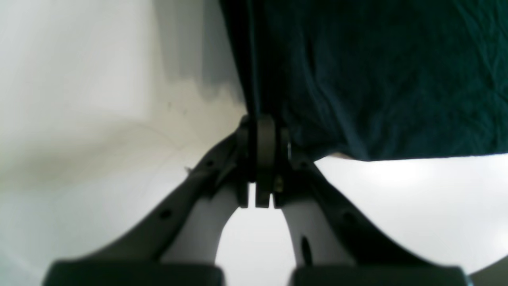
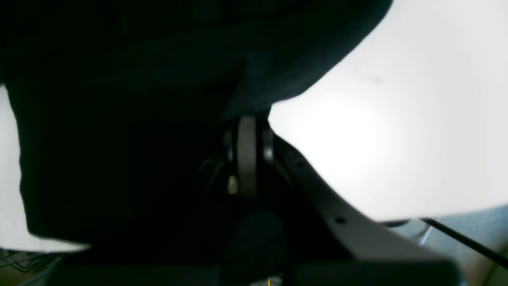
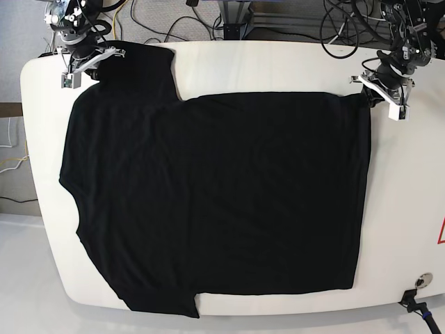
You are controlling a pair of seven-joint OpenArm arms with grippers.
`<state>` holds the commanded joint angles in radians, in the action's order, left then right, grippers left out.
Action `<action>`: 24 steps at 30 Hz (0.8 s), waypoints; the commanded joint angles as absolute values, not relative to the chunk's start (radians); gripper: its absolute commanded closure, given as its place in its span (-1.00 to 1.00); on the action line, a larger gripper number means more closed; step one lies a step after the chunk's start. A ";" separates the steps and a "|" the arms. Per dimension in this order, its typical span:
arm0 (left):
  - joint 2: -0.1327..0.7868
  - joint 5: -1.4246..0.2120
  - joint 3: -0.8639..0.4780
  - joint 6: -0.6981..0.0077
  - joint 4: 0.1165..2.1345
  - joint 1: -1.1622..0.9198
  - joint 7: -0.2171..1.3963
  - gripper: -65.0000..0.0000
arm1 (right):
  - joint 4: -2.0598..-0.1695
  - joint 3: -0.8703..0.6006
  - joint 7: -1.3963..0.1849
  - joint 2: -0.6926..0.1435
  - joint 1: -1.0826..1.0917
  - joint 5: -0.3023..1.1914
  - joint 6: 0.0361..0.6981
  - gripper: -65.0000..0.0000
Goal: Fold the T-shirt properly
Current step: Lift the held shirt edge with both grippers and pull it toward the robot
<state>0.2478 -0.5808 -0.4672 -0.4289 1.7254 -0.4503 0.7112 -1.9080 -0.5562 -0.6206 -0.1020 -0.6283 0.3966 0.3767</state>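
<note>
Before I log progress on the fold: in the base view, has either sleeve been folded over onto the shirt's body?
No. The T-shirt lies spread flat on the table, both sleeves sticking outward at its one end.

Two black-jointed arms with white-and-grey end effector (image 3: pixel 384 94) shells, dark screw holes along curved fingers (image 1: pixel 190 190).

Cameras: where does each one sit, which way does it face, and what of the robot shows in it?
Left wrist: rides the left arm, looks along the left gripper, shut on the T-shirt over the white table.
Right wrist: rides the right arm, looks along the right gripper, shut on dark cloth.
Base: overhead, looking down on the T-shirt spread flat; the left gripper is at its hem corner, the right gripper at a sleeve.
Shared: every view shows the T-shirt and table.
</note>
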 joint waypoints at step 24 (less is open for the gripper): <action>0.249 -0.581 -0.527 -0.515 1.857 -0.440 0.711 1.00 | -1.998 -0.650 -0.621 -0.090 -0.654 0.559 0.435 1.00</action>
<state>0.2493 -0.5808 -0.5271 -0.5148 1.8573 -0.4396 0.7112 -1.9985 -0.6498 -0.6206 -0.0898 -0.6544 0.5593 0.4350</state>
